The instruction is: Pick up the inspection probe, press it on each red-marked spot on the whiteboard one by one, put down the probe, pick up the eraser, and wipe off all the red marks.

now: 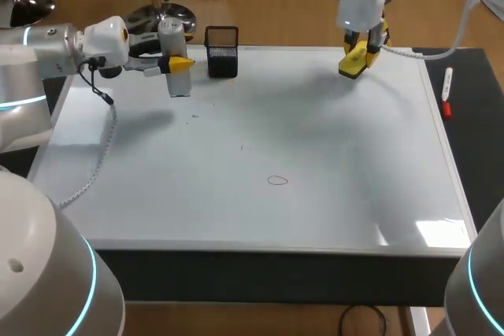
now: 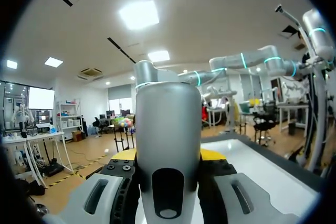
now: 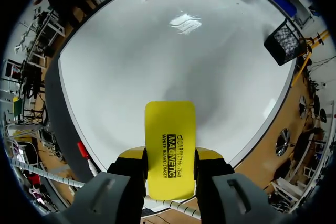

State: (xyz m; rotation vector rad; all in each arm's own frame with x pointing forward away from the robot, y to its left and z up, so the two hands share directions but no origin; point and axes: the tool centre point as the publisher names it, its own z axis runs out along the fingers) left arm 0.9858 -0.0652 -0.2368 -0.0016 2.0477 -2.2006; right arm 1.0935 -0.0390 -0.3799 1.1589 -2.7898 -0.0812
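Whiteboard surface [image 1: 331, 218] has one red oval mark [image 1: 277, 180] near centre. Left claw [image 1: 179, 62] is clamped on the grey probe [image 1: 178, 78], upright at far left beside the mesh holder [image 1: 222, 53], probably just clear of the board. Right claw [image 3: 169, 157] is clamped on the yellow eraser [image 3: 169, 124], far right.

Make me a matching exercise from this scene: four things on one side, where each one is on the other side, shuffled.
Things:
1. probe
2. eraser
3. mesh holder
4. red circle

Places:
A. in the right claw
B. drawn on the whiteboard, near its middle
C. in the left claw
D. standing at the whiteboard's far edge

Pairs: 1-C, 2-A, 3-D, 4-B
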